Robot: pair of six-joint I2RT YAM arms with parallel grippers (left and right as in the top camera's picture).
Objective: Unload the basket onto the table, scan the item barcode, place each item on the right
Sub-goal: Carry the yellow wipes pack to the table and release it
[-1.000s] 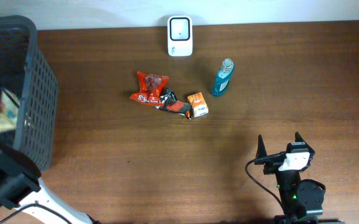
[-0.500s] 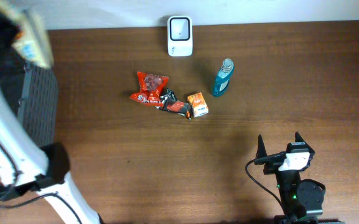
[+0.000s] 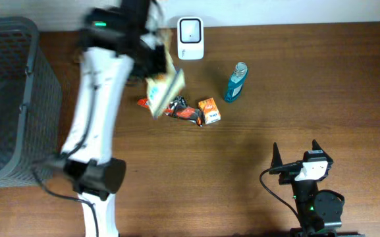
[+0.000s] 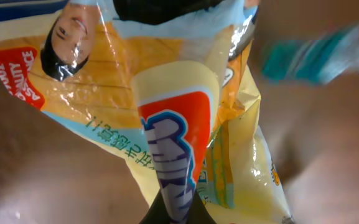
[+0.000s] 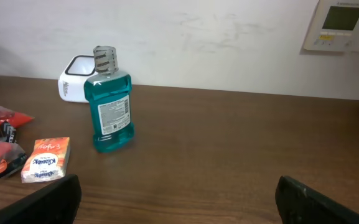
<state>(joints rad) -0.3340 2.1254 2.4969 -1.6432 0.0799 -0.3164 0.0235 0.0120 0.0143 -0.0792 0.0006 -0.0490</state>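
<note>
At the far left of my overhead view stands the dark mesh basket (image 3: 18, 99). Right of it the left arm reaches up the frame, and its claw (image 3: 155, 66) is clamped on the yellow snack bag (image 3: 165, 89). The bag hangs over the surface (image 3: 308, 79), just below and left of the white scanner (image 3: 190, 37), and overlaps the red packet (image 3: 158, 99). It is blurred from above, so I can only say its long axis seems to slant from upper right to lower left. In the left wrist view the bag fills the frame, running from upper left to lower right, with the printed face upside down at upper left. Further right lie the orange box (image 3: 209, 110) and the teal mouthwash bottle (image 3: 236, 82), which stands upright. At lower right, the right claw (image 3: 296, 148) is spread wide and holds nothing.
</note>
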